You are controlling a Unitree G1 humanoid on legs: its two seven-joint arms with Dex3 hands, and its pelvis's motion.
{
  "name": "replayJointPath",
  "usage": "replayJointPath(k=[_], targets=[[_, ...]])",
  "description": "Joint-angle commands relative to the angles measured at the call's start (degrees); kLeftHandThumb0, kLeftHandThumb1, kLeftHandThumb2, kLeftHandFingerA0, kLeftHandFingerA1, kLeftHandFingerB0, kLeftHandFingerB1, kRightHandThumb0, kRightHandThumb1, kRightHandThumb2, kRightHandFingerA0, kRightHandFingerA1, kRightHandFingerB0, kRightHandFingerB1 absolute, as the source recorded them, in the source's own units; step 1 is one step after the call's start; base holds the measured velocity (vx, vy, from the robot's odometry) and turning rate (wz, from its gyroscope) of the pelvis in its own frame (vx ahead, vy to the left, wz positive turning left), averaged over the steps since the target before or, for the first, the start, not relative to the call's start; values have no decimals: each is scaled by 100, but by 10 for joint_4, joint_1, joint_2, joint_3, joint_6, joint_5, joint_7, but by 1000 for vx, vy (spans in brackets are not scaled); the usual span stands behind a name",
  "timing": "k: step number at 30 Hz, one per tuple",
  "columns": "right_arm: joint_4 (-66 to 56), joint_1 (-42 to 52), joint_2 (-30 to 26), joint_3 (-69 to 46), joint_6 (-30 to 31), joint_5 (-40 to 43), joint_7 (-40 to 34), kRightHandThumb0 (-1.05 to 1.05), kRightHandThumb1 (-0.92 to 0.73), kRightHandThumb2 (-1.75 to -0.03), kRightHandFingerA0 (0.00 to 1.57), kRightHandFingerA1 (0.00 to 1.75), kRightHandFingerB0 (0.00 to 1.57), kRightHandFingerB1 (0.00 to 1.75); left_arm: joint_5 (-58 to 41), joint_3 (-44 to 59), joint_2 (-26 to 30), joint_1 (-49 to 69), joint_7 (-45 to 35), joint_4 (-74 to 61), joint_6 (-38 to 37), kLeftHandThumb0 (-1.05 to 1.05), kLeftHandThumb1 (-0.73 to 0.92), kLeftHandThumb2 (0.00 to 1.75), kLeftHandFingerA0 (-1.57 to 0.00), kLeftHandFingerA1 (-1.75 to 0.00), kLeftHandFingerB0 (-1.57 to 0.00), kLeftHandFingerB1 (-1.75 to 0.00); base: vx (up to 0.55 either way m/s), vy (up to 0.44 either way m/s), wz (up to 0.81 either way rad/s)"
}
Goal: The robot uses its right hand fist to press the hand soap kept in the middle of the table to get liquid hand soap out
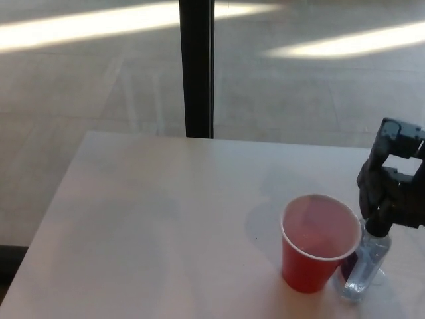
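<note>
**Pale counter by the window, soap bottle at its right edge**

A pale counter (153, 219) stands before a sunlit floor and a dark window post (196, 66). The clear hand soap bottle (364, 269) stands upright near the counter's right side, not mid-table, touching or just beside a red cup (317, 242). The right robot hand (392, 186) sits above the pump, fingers curled into a fist on nothing. To press well, it should probably drive straight down on the pump head, keeping the bottle upright. The cup crowds the bottle's left; a slanted push could tip either. The left robot hand is out of view.
</note>
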Motion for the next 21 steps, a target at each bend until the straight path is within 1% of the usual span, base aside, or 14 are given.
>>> replayJointPath(k=[1,4,7,9,10,13,14,15,16,17,18,19,20,21], targets=[[-41,-92,-7,-87,143,128,-94,-24,-61,-115,95,175,75,147,0,0,16,7,-1,8,8,-53,72,103,-68,-85,-59,-80,0,0,0],[-51,-141,-17,-139,173,210,-130,-26,-64,-111,93,175,70,143,-2,2,15,11,-2,11,4,-54,71,103,-68,-85,-57,-79,0,0,0],[-55,-162,-33,-177,177,260,-150,-24,-64,-112,94,175,66,157,-3,3,12,14,1,8,6,-54,72,102,-68,-85,-58,-79,0,0,0],[-46,-173,-50,-206,186,305,-165,-26,-65,-111,92,175,68,156,2,-3,13,16,0,8,3,-54,73,102,-69,-85,-59,-78,0,0,0],[-40,-173,-70,-230,184,325,-161,-24,-71,-96,91,175,54,168,0,0,13,15,2,6,6,-54,73,101,-69,-85,-58,-79,0,0,0],[-30,-174,-106,-279,189,357,-178,-24,-70,-94,92,175,53,171,0,-1,12,17,4,1,11,-54,73,101,-69,-85,-58,-79,0,0,0],[-19,-172,-119,-300,191,375,-187,-25,-67,-98,92,175,54,169,-2,2,14,15,3,3,9,-54,73,101,-68,-85,-57,-79,0,0,0],[-18,-162,-141,-339,191,356,-200,-22,-46,-116,115,174,75,144,-4,3,14,15,0,4,9,-54,74,102,-67,-85,-57,-79,0,0,0],[-5,-150,-154,-366,184,348,-183,-39,-47,-109,127,140,104,127,-5,5,13,16,0,3,7,-54,73,102,-68,-85,-58,-80,0,0,0],[11,-138,-166,-397,188,350,-189,-33,-50,-100,120,173,81,143,-8,7,12,16,0,1,9,-53,73,101,-67,-85,-53,-78,0,0,0],[23,-129,-172,-416,188,343,-186,-37,-36,-108,132,141,110,128,-3,3,15,16,-1,3,7,-53,74,101,-67,-84,-53,-76,0,0,0],[59,-109,-189,-456,194,343,-170,-35,-36,-109,134,141,109,126,0,0,17,18,-3,-2,8,-53,74,102,-67,-84,-54,-77,0,0,0],[67,-102,-186,-471,184,316,-178,-29,-24,-124,113,166,97,130,-1,1,18,16,-4,1,7,-53,73,102,-66,-83,-54,-76,0,0,0],[88,-83,-191,-494,181,286,-178,-33,-22,-116,141,144,106,119,-1,1,18,15,-3,4,8,-53,74,101,-69,-85,-55,-77,0,0,0]])
